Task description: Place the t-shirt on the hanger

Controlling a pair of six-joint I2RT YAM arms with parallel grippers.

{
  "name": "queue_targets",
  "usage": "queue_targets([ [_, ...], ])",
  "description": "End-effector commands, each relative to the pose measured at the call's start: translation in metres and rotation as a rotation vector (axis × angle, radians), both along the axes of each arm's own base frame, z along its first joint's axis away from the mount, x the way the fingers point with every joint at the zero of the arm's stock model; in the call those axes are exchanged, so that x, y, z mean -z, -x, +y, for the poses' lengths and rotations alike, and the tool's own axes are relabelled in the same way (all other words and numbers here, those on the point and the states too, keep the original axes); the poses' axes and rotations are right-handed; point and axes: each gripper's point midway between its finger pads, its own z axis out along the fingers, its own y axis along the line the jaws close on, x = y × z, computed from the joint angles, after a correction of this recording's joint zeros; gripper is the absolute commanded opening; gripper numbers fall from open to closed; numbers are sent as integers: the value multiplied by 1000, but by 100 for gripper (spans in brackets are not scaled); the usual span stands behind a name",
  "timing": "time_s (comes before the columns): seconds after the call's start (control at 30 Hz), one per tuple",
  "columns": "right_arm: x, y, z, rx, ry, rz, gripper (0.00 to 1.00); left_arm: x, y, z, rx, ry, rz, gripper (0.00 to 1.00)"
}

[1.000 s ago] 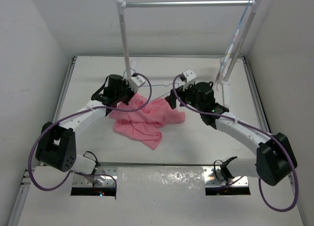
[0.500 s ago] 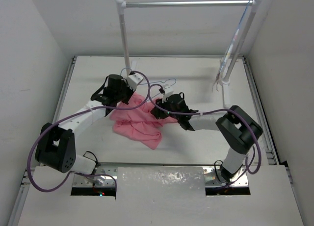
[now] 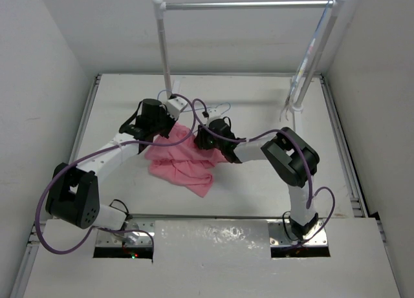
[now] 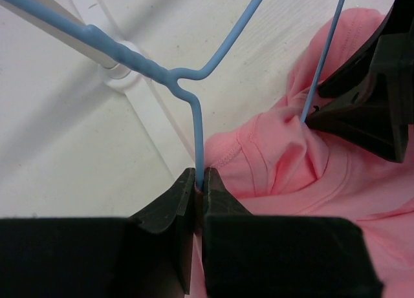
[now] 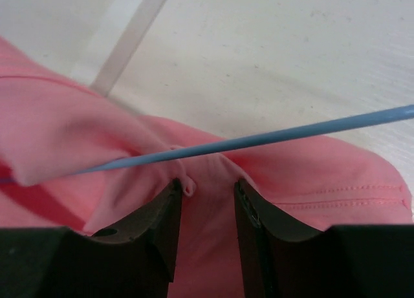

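Observation:
The salmon-pink t-shirt (image 3: 184, 161) lies crumpled on the table between the arms. My left gripper (image 3: 169, 115) is shut on the pale-blue wire hanger (image 3: 217, 108) just below its neck twist, as the left wrist view shows at the gripper (image 4: 199, 185), the hanger (image 4: 194, 110) and the t-shirt (image 4: 284, 162). My right gripper (image 3: 206, 134) is low on the shirt's upper edge. In the right wrist view the gripper (image 5: 206, 194) is open with a fold of t-shirt (image 5: 310, 181) between its jaws, and the hanger wire (image 5: 272, 138) crosses just above the fingertips.
A clothes rack stands at the back with a left post (image 3: 164, 46), a right post (image 3: 317, 52) and a top bar (image 3: 246, 5). A second thin hanger (image 3: 303, 75) hangs by the right post. The rack's white foot (image 4: 123, 75) is close behind the held hanger.
My right arm has swung left from the right side and folded in, bringing its gripper down onto the t-shirt beside the hanger. The left gripper has stayed put, still holding the hanger.

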Motion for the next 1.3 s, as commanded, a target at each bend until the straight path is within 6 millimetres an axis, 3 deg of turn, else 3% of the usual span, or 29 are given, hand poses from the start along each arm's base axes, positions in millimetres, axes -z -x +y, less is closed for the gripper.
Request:
queue_targets([
  [0.0, 10, -10, -9, 57, 53, -3, 37, -25, -7, -1, -9, 34, -78, 0],
  [0.07, 14, -9, -11, 64, 59, 0, 36, -26, -9, 2, -20, 24, -86, 0],
  [0.17, 22, -9, -12, 70, 75, 20, 28, -27, -9, 2, -21, 23, -91, 0],
  [0.2, 26, -9, -11, 66, 85, 31, 22, -27, -10, 1, -20, 26, -90, 0],
  [0.27, 35, -5, -14, 68, 108, 64, 0, -29, -9, 0, -12, 29, -91, 0],
  [0.33, 36, -7, -37, 158, 124, 52, 0, -27, -8, 2, -6, 11, -86, 0],
  [0.37, 21, -9, -46, 195, 101, 28, 0, -25, -7, 5, -6, 1, -79, 0],
  [0.4, 29, -1, -67, 239, 118, 44, 0, -25, -6, 8, -1, -3, -81, 0],
  [0.5, 15, -9, -116, 348, 38, 59, 0, -20, 2, 13, 67, -40, -69, 0],
  [0.53, 7, -14, -123, 372, -12, 42, 0, -20, 7, 6, 127, -22, -57, 0],
  [0.57, 14, -5, -137, 390, -21, 58, 0, -13, 18, 3, 171, -27, -11, 0],
  [0.6, 4, -11, -150, 423, -54, 40, 0, -11, 23, 0, 217, -36, -1, 0],
  [0.67, 0, -10, -159, 436, -88, 34, 0, -8, 36, -8, 286, -18, 38, 0],
  [0.8, -16, -9, -167, 430, -136, -3, 0, -3, 39, -3, 312, -69, 39, 0],
  [0.93, -33, -10, -163, 385, -145, -48, 0, 9, 45, 1, 345, -142, 45, 0],
  [1.07, -45, -6, -138, 255, -170, -84, 1, -4, 32, -5, 276, -70, 7, 0],
  [1.1, -46, 2, -126, 217, -168, -94, 5, -7, 30, -8, 240, -29, 19, 0],
  [1.13, -52, 4, -116, 187, -171, -129, 19, -12, 24, -6, 199, -14, 4, 0],
  [1.17, -53, 14, -99, 140, -167, -145, 25, -12, 20, -5, 164, -3, 4, 0],
  [1.27, -57, 16, -66, 58, -124, -191, 36, -16, 12, 3, 41, 41, -1, 0],
])
